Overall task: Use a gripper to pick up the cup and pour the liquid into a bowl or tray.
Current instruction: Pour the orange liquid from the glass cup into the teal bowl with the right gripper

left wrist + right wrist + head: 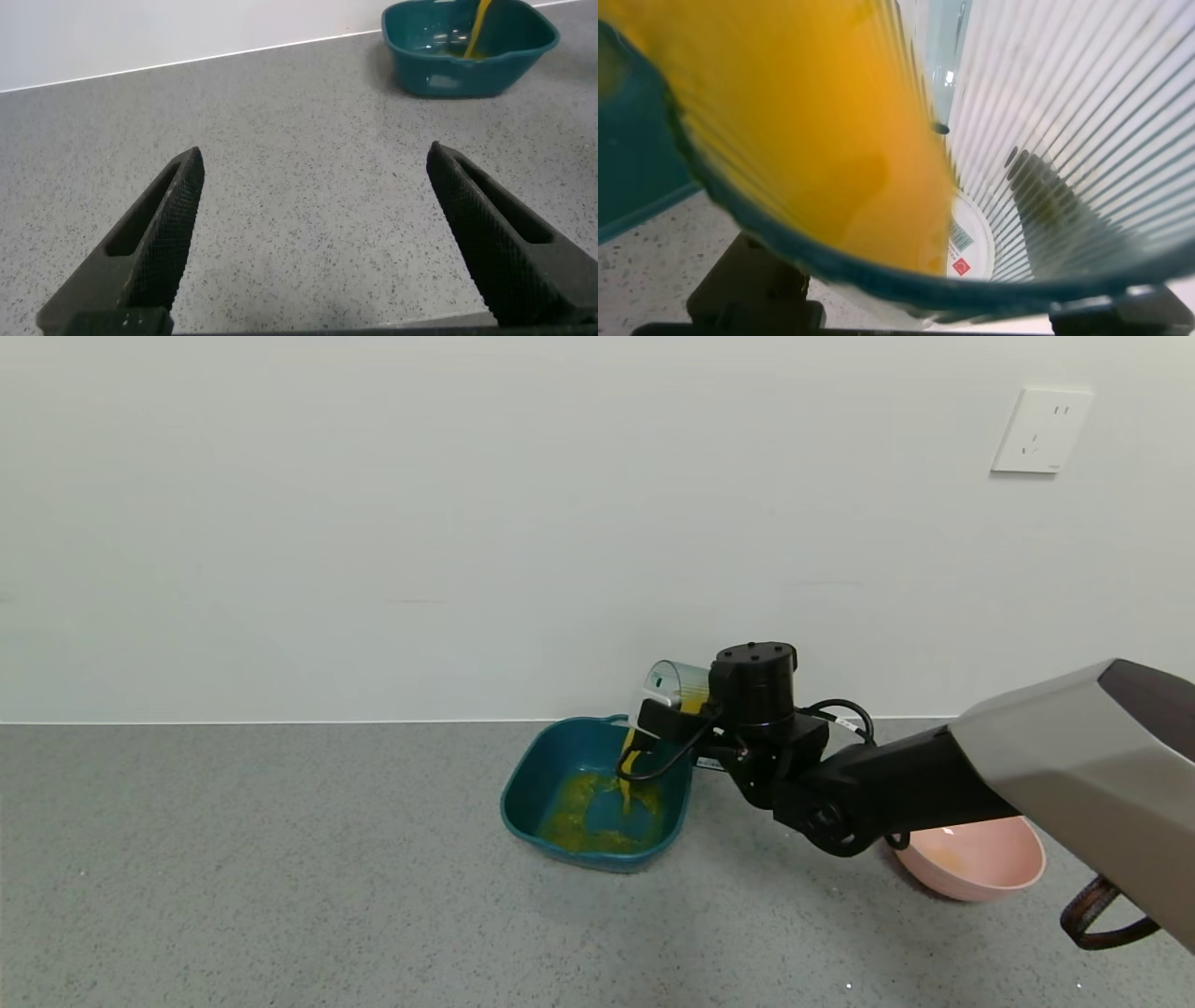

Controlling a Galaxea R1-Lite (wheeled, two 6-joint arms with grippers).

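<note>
My right gripper [665, 717] is shut on the ribbed translucent cup [674, 687] and holds it tipped over the dark teal tray [532, 775] near the back wall. Orange-yellow liquid [627, 767] streams from the cup's rim into the tray, where a pool [597, 817] lies on the bottom. In the right wrist view the cup [1064, 140] fills the frame with liquid [803, 121] running along its lower side. My left gripper [313, 177] is open and empty over bare table top, far from the tray [467, 65], and is out of the head view.
A round pink bowl [971, 859] sits to the right of the tray, partly under my right arm. The surface is grey speckled stone. A white wall with a socket [1041, 429] runs just behind the tray.
</note>
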